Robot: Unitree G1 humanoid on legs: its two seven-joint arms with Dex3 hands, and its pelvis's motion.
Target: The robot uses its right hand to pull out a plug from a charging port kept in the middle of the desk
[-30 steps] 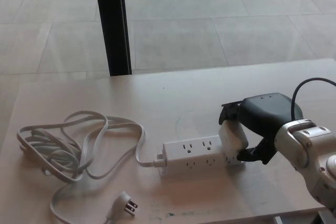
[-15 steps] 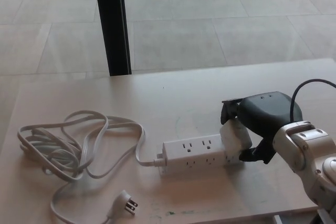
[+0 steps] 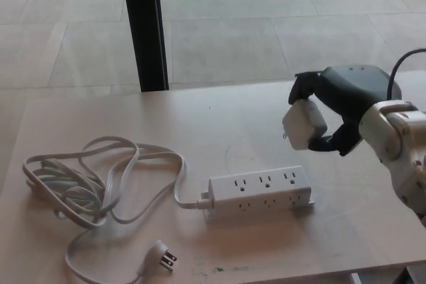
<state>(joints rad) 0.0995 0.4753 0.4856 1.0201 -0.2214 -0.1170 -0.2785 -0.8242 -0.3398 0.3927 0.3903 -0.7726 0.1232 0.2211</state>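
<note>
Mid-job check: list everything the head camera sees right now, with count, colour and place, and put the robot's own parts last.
power strip: one, white, flat on the desk near the middle, all visible sockets empty
plug adapter: one, white block, lifted clear above the strip's right end, held in the right hand
cord: one, white, loosely coiled on the desk's left side, running into the strip's left end
cord plug: one, white with metal prongs, lying loose at the desk's front edge
desk: one, pale wood
post: one, black, upright behind the desk
floor: grey tiles, beyond the desk
right hand: one, black, on a white forearm, at right, shut on the adapter
left hand: not in view
</note>
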